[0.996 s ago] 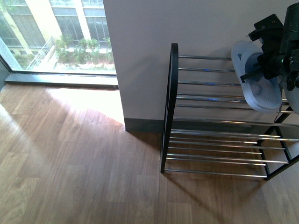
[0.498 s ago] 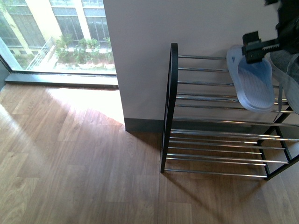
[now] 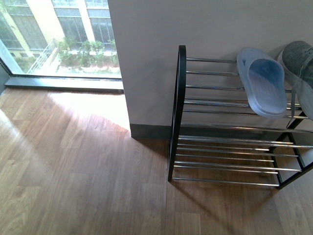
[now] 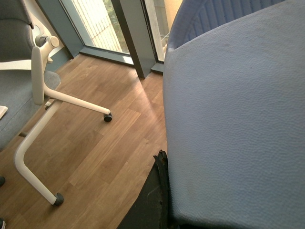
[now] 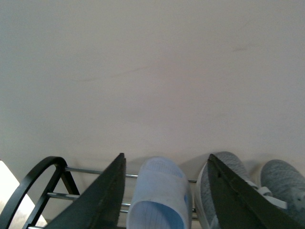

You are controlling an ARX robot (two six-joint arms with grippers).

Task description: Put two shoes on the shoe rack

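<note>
Resting on rack: a pale blue slide slipper (image 3: 263,81) lies on the top tier of the shoe rack (image 3: 179,112), toe toward the wall, heel hanging over the front rods.
Beside it: a grey knit sneaker (image 3: 299,61) sits just right of the slipper on the same tier, cut off by the front view's edge; the right wrist view shows a second grey sneaker (image 5: 284,183) next to it.
Rack: black frame, chrome rods, standing on the wooden floor (image 3: 73,166) against a white wall (image 3: 195,24).
Right claw (image 5: 167,191): two dark fingers (image 5: 102,195) spread wide, gripping nothing, with the slipper seen between them beyond the tips.
Left claw: cannot tell; the left wrist view is filled by a blue padded surface (image 4: 238,119), with a white chair base (image 4: 38,119) on the floor.
Window (image 3: 54,36): at the far left.
</note>
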